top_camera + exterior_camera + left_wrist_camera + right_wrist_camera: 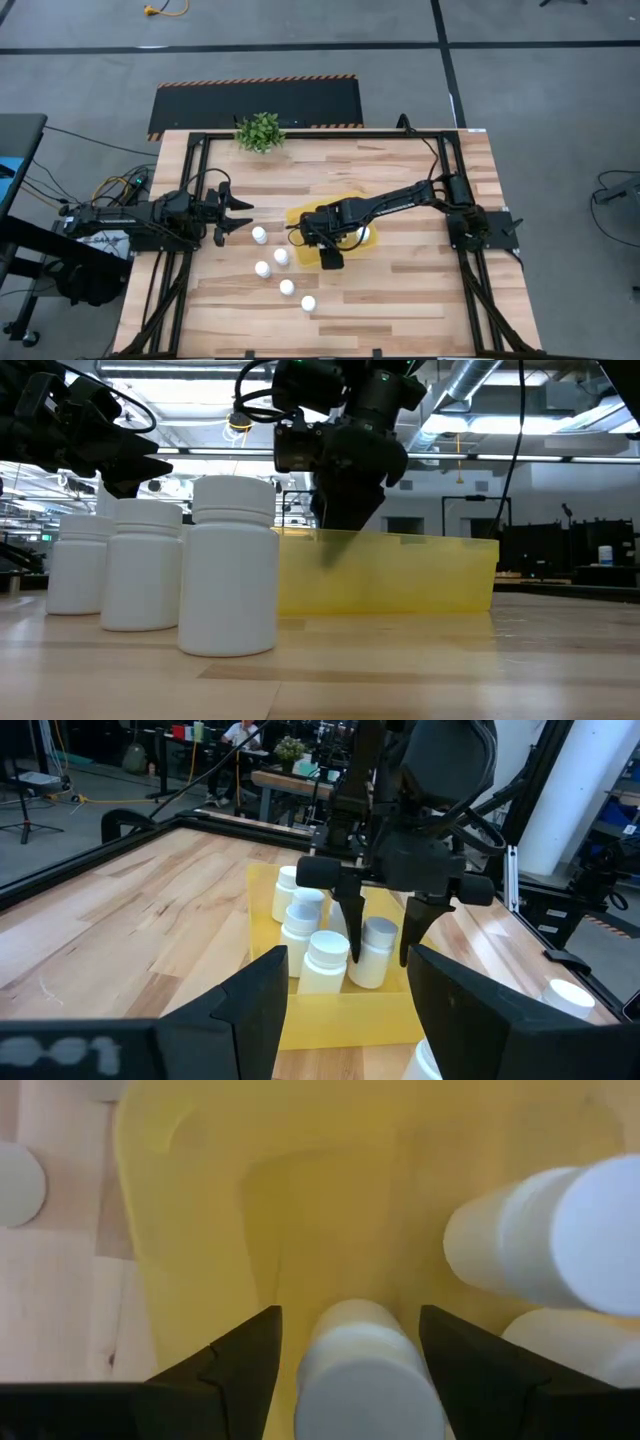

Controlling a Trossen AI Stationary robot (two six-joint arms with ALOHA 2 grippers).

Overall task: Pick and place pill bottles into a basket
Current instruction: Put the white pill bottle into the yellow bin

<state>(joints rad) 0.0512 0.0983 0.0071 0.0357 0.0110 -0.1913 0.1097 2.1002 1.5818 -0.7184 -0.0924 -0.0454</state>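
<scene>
Right pincer (380,952) parted around unlabelled pill bottle (370,952) in yellow basket (262,915), left pincer (236,216) part-open, empty

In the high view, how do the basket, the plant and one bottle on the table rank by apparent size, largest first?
1. Basket, though the right arm covers much of it.
2. Plant.
3. Bottle, clearly the smallest. The five bottles on the table look alike.
</scene>
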